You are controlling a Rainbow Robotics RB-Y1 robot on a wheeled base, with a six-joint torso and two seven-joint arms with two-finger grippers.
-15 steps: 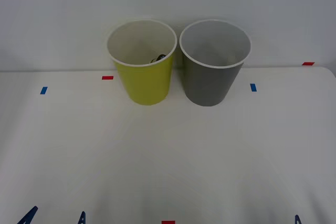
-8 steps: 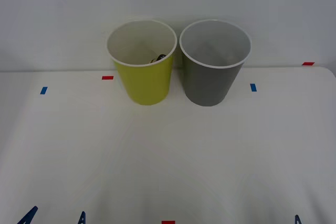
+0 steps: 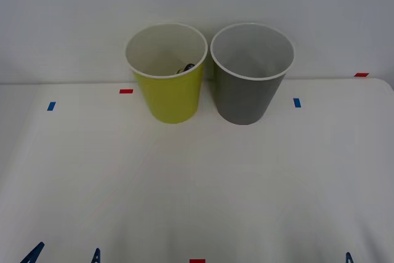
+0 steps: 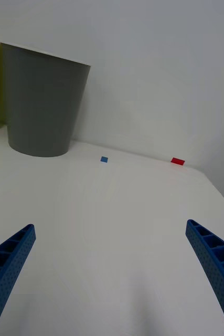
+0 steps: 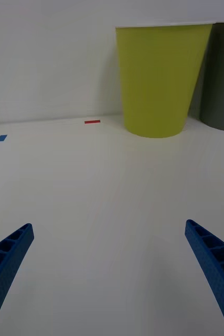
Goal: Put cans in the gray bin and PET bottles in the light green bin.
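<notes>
Yellow-green, the light green bin (image 3: 167, 93) touches the gray bin (image 3: 249, 93) at the table's (image 3: 197, 189) far edge, a dark cap (image 3: 186, 67) of the PET bottle peeking inside it, while left gripper (image 5: 109, 273) and right gripper (image 4: 109, 273) hang wide apart, empty, likely parked after sorting.

**Three cameras, one tabletop**

The front view looks forward and down from above the arms, taking in the white table (image 3: 197, 183) up to the wall behind it. Both wrist views sit low over the table near its front edge and face the wall. The left wrist view looks toward the light green bin (image 5: 159, 79); the right wrist view toward the gray bin (image 4: 43, 100). All three views share the two bins, which stand side by side at the back.
</notes>
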